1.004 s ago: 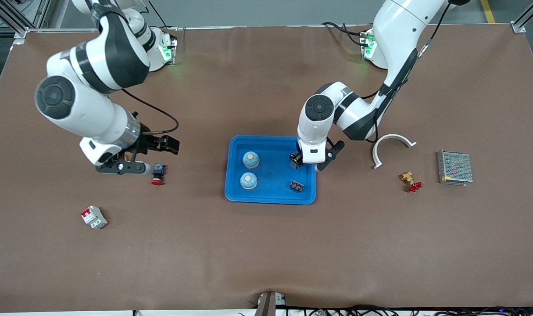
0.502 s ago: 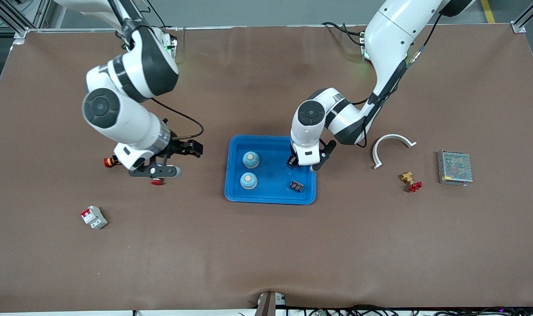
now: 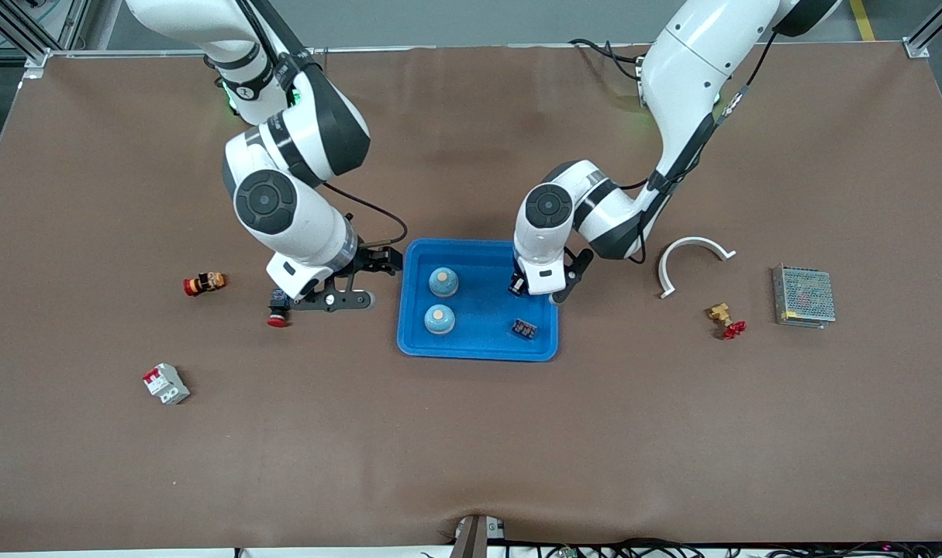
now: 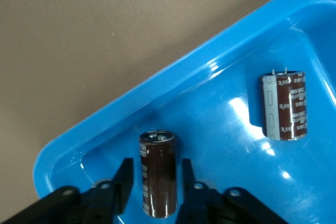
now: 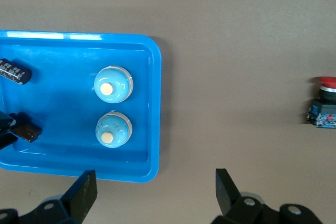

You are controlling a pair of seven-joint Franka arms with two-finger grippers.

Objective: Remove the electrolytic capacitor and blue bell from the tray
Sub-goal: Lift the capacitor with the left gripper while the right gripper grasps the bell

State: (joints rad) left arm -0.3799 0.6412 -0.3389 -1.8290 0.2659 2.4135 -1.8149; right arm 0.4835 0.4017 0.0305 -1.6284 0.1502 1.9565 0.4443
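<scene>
The brown table [image 3: 471,434] carried everything, and the blue tray [image 3: 478,350] sat near its middle, between the two arms.

The right gripper [image 3: 332,301] hung over bare table just beside the tray's edge on the right arm's end, its fingers [image 5: 84,195] spread wide with nothing between them.

The left gripper [image 3: 539,285] was down inside the tray at the corner toward the left arm's base. In the left wrist view its two fingers [image 4: 124,184] stood on either side of a dark capacitor [image 4: 157,174], close against its body; whether they were pressing it or just short of it could not be told.

Two blue bells [image 3: 443,282] with pale buttons stood in the tray on the side toward the right arm, one nearer the front camera [image 3: 439,318] than the other. A second capacitor [image 3: 525,328] lay on its side in the tray's corner nearer the camera, apart from the left gripper.

Toward the left arm's end of the table lay a metal mesh box [image 3: 803,296], a white curved bracket [image 3: 691,260] and a small brass and red fitting [image 3: 726,321]. Toward the right arm's end lay a white and red breaker [image 3: 165,384], a red push button [image 3: 277,308] just beside the right gripper, and another small red-tipped part [image 3: 203,284].
</scene>
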